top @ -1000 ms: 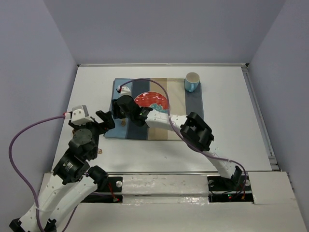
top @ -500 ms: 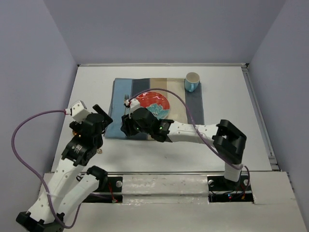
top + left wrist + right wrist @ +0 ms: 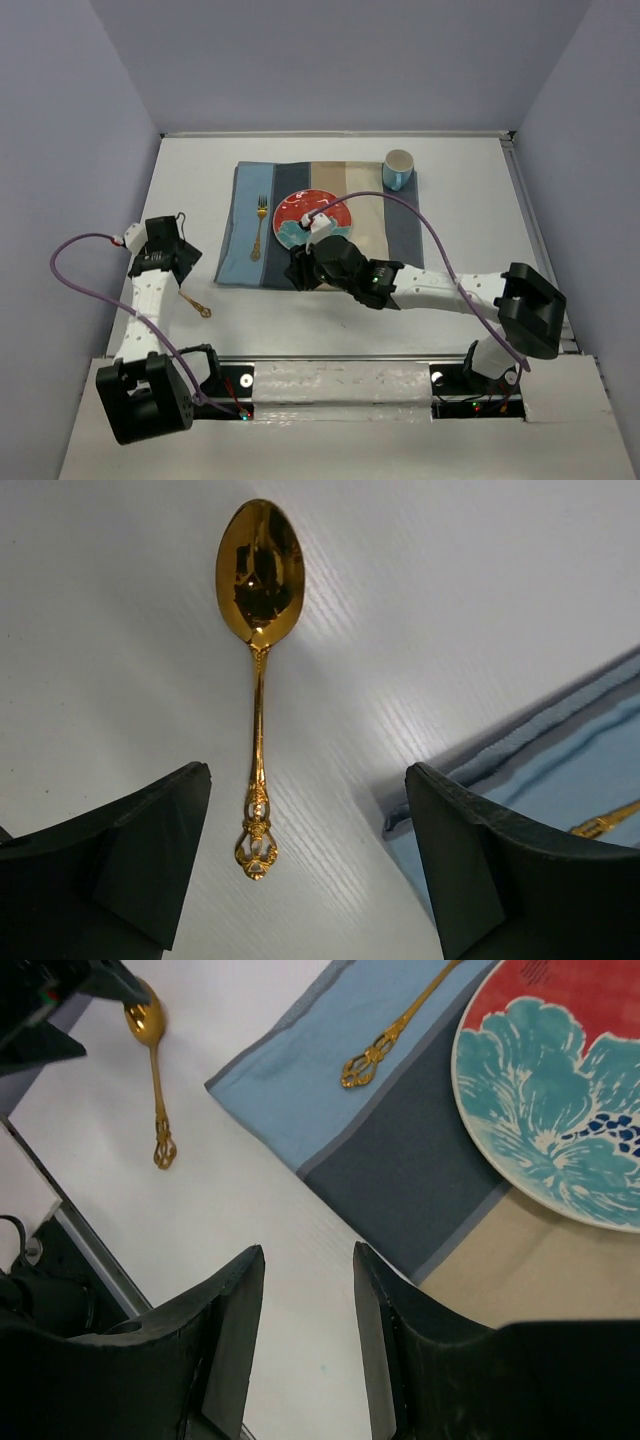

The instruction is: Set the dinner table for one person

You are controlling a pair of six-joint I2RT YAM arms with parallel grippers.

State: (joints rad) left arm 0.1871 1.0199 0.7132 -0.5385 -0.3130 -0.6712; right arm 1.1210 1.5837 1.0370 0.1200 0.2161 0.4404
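The left tool point(image 3: 308, 775) hangs over the bare counter point(image 3: 480, 250), its fingers spread wide and empty. The gold spoon point(image 3: 258, 730) lies on the counter in line with the gap, long axis running straight away from the tool, ornate handle end nearest, bowl farthest, just off the placemat point(image 3: 400, 225) corner. The right tool point(image 3: 307, 1255), slightly parted and empty, sits farther off over the placemat's near edge. The left fingers' height above the spoon cannot be told.
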